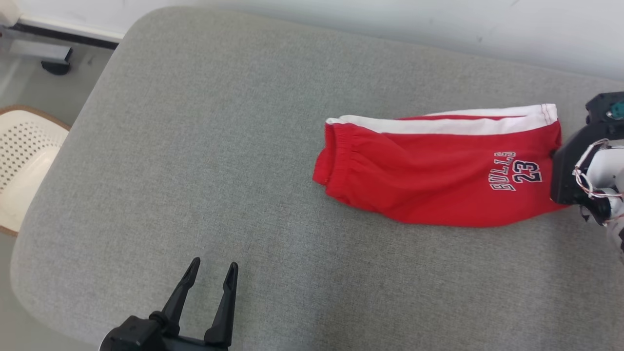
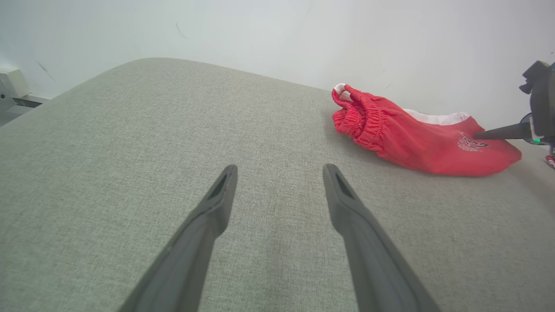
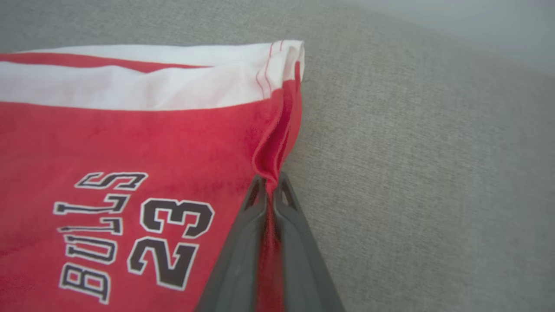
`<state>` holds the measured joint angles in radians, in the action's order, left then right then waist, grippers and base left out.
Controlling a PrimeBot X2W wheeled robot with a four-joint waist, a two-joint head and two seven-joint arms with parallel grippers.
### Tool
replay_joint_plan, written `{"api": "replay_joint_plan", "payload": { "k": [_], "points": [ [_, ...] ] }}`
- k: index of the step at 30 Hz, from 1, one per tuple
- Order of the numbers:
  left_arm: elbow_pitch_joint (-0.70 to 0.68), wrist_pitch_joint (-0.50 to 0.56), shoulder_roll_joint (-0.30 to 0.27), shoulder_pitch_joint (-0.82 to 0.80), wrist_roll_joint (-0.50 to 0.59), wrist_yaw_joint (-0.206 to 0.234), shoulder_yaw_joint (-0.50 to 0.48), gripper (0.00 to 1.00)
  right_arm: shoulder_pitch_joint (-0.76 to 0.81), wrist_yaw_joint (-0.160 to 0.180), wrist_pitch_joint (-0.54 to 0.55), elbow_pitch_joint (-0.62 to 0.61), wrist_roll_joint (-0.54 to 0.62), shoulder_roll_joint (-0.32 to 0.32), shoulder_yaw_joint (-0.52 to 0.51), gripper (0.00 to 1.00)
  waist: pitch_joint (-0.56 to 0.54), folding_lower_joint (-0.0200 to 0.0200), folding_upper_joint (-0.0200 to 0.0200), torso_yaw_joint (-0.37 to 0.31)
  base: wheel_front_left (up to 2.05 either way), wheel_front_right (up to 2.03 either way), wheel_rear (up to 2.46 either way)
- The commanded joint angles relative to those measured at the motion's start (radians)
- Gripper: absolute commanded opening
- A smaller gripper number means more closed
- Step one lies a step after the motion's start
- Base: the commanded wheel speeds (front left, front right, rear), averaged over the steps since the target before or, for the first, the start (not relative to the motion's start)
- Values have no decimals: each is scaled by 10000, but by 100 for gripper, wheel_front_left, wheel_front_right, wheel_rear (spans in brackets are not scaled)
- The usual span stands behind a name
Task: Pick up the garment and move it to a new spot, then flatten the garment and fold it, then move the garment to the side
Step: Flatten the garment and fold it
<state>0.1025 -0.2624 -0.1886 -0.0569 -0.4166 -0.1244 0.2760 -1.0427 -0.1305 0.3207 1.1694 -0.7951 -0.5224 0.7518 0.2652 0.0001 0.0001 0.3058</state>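
Observation:
The garment is a pair of red shorts with a white side stripe and "BULLS 23" print, folded lengthwise on the grey cushion at the right. In the right wrist view my right gripper is shut on the garment, pinching a raised fold of its red hem edge between both fingers. From the head camera, that arm's dark wrist sits at the shorts' right end, its fingertips hidden. My left gripper stands open at the lower left, far from the shorts, nothing between its fingers. The left wrist view shows the garment off to the far right.
The grey upholstered surface fills most of the view, with rounded edges at left and front. A white perforated chair seat stands beside it on the left. A pale wall runs along the back.

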Motion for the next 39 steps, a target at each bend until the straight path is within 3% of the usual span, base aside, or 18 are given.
{"api": "replay_joint_plan", "payload": {
  "k": [1,16,31,39],
  "points": [
    [35,-28,-17,162,-30,-33,-17,100,157,-4,-112,39,80,-127,-51,0,-248,-1,-1,-171,0,0,0],
    [260,71,-136,413,-198,78,38,100,747,-4,-1233,604,365,-336,-514,0,-1310,-1,-1,-757,0,0,0],
    [295,60,-287,605,-422,31,305,100,826,-4,-280,-1729,843,1415,239,0,-1594,-1,-1,-658,0,0,0],
    [383,16,-242,558,-488,-9,491,100,723,-4,316,-2013,919,2204,137,0,-1525,-1,-1,-301,0,0,0]
  ]
}}
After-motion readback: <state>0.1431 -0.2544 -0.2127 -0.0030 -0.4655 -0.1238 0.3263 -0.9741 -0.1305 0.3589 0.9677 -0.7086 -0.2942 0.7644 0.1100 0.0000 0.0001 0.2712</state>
